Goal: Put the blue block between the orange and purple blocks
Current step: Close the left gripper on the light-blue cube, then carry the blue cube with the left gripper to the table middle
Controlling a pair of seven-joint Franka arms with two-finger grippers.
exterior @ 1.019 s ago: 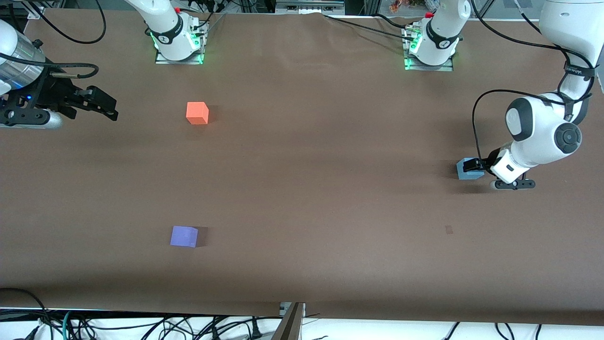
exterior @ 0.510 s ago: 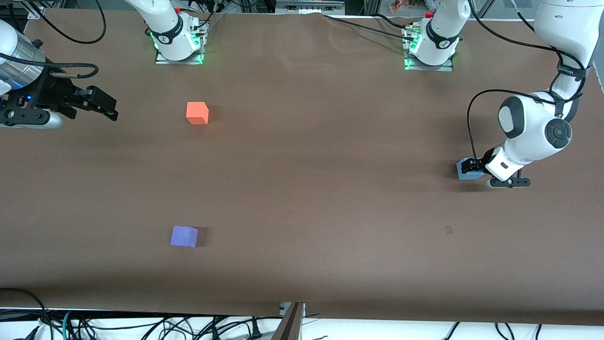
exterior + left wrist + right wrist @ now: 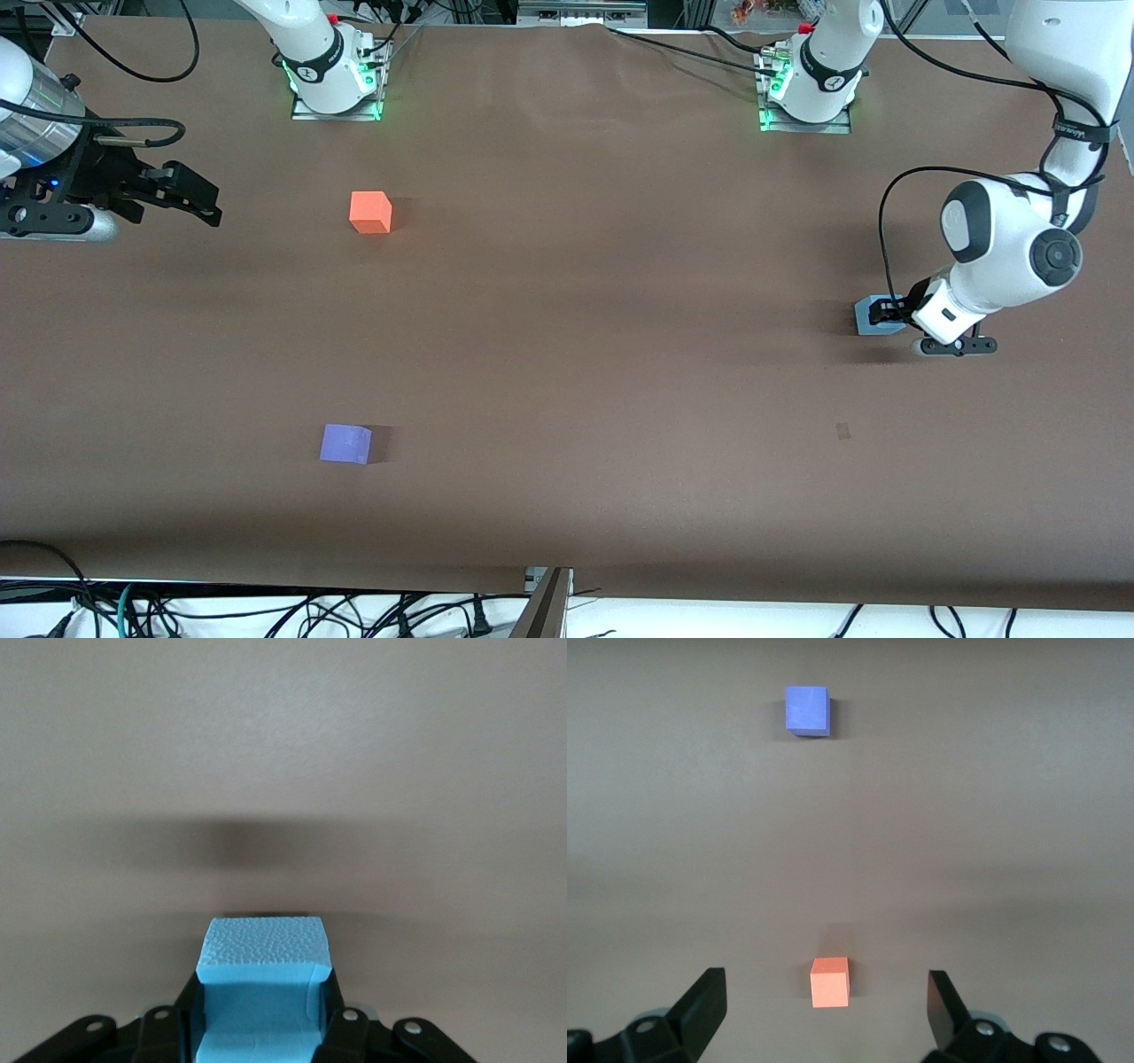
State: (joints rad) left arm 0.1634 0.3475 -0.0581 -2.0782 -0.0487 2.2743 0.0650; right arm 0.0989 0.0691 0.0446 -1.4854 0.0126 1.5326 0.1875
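Note:
My left gripper (image 3: pixel 883 312) is shut on the light blue block (image 3: pixel 866 320) at the left arm's end of the table, at or just above the surface. The left wrist view shows the blue block (image 3: pixel 266 946) clamped between the black fingers of the left gripper (image 3: pixel 263 1014). The orange block (image 3: pixel 370 212) sits toward the right arm's end, and the purple block (image 3: pixel 345 443) sits nearer the front camera than it. My right gripper (image 3: pixel 202 200) is open and empty, waiting in the air at the right arm's end. The right wrist view shows the right gripper (image 3: pixel 823 976), the orange block (image 3: pixel 830 981) and the purple block (image 3: pixel 807 710).
The brown table cover (image 3: pixel 585 354) lies bare between the blocks and the blue block. The arm bases (image 3: pixel 337 80) stand along the edge farthest from the front camera. Cables hang past the near table edge (image 3: pixel 266 611).
My left gripper and the blue block have shifted very slightly toward the right arm's end, and the left arm's wrist has moved a little. The right arm and the other blocks have not moved.

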